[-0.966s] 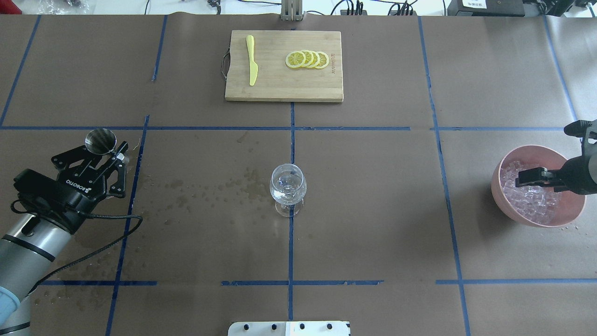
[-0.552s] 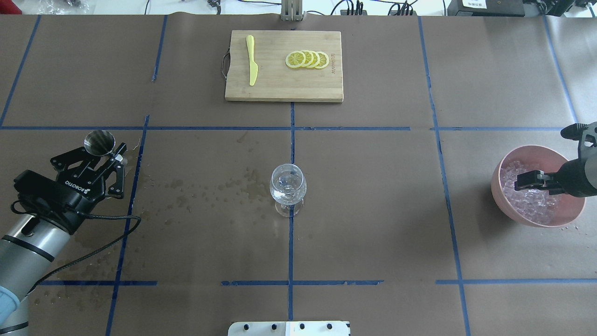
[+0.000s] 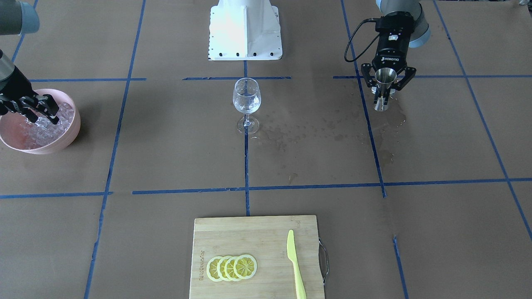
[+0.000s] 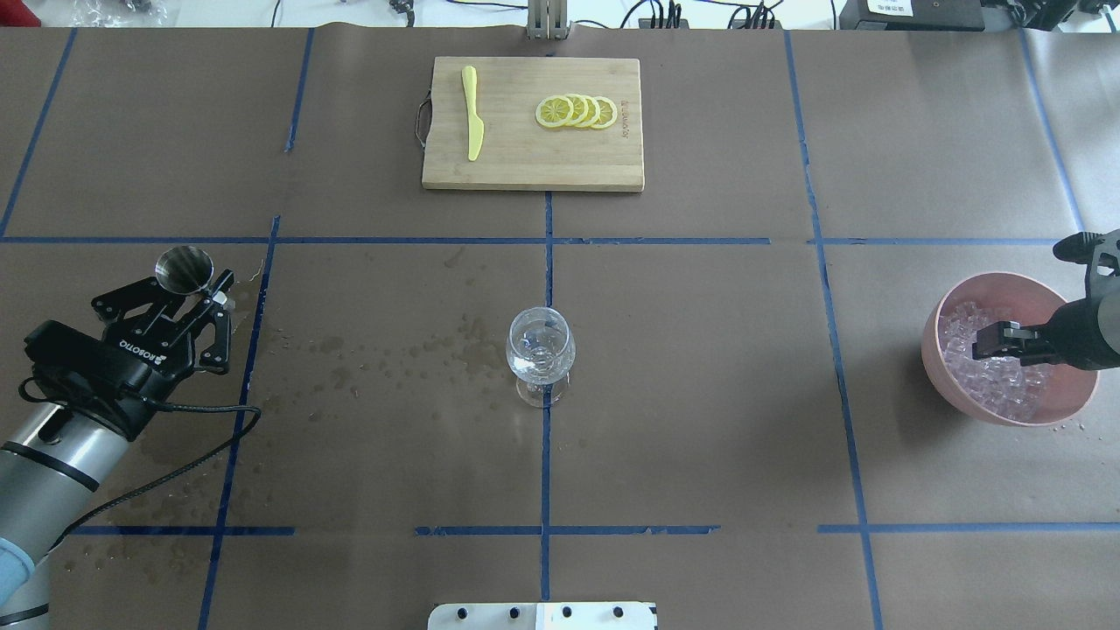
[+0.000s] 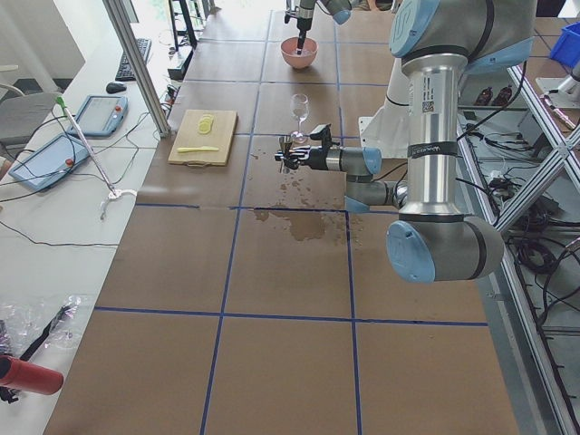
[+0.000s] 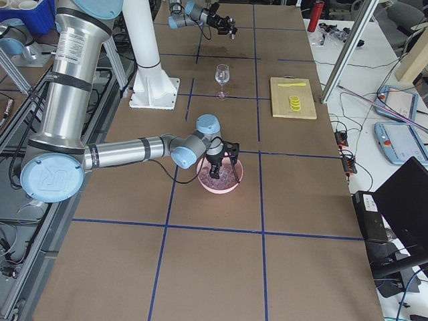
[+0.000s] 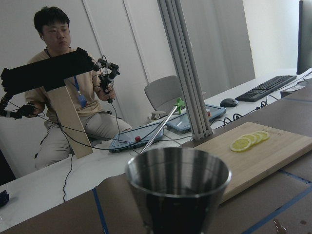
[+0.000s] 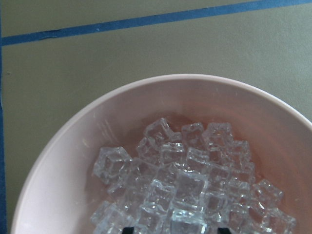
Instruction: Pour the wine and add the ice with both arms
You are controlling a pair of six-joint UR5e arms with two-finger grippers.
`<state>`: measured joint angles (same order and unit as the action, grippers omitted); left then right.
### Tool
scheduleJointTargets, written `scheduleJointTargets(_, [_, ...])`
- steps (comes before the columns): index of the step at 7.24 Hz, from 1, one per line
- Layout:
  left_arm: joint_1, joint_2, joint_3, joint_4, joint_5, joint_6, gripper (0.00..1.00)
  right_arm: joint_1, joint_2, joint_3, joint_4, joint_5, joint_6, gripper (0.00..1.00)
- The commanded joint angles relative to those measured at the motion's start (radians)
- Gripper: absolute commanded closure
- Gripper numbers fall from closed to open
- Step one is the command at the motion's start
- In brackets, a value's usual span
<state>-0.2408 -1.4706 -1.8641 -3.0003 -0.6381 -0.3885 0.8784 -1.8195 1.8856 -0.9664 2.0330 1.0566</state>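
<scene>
Our right fingers [image 4: 993, 338] stood apart over the ice [image 8: 185, 185] at three o'clock, left fingers [image 4: 213, 297] clamped on the jigger [image 4: 185, 268]; we feared a slick cube squirting free on closing.

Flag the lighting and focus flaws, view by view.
Left wrist view: the steel cup looks dark against a bright room. Right wrist view: the ice is sharp, with glints. Front-facing view: the white base block is washed out.
</scene>
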Motion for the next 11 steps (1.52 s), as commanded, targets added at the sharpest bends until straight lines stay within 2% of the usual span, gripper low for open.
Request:
scheduleJointTargets(1, [0.002,0.001,0.009,0.0,-0.002,-0.003,1.0,0.002,0.002,0.001,0.0,0.001,-0.001,0.51])
scheduleJointTargets(4, [0.002,-0.001,0.028,0.0,0.0,-0.035,1.0,0.016,0.002,0.009,0.0,0.003,-0.007,0.68])
scheduleJointTargets(7, [0.003,-0.004,0.028,0.0,0.0,-0.036,1.0,0.034,-0.003,0.021,0.0,0.007,-0.012,1.0])
scheduleJointTargets(9, [0.003,-0.004,0.039,0.0,0.0,-0.049,1.0,0.05,-0.012,0.052,-0.002,0.013,-0.013,1.0])
scheduleJointTargets(11, [0.003,-0.001,0.116,-0.002,0.012,-0.159,1.0,0.069,-0.041,0.099,-0.002,0.013,-0.013,1.0])
